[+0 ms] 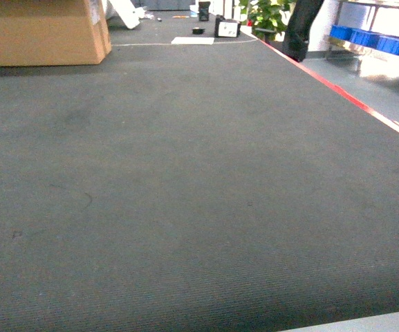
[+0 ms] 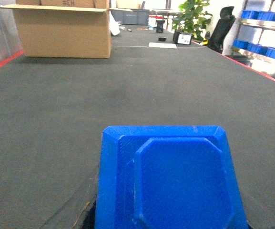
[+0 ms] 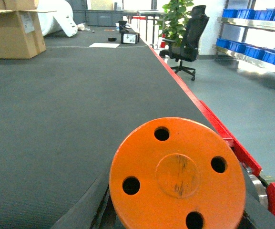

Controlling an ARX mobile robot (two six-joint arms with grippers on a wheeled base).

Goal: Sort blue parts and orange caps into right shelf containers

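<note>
From the head camera, a long dark counter (image 1: 185, 194) with a red strip along its right edge stretches away; a cardboard box (image 1: 40, 31) stands at its far left, a sheet of paper (image 1: 193, 41) and a small black device (image 1: 227, 28) lie at the far end, and a potted plant (image 1: 265, 14) and blue bins on a shelf (image 1: 375, 38) sit beyond on the right. Neither hand shows in this view. In the left wrist view, a blue part (image 2: 168, 179) with an eight-sided raised face fills the lower middle of the frame, close under the camera and above the counter; the left hand's fingers are clamped on it. In the right wrist view, an orange cap (image 3: 178, 174), round with four holes and a raised centre, fills the lower frame near the counter's red edge; the right hand is likewise clamped on the cap. An office chair (image 3: 187, 40) stands on the floor beyond.
</note>
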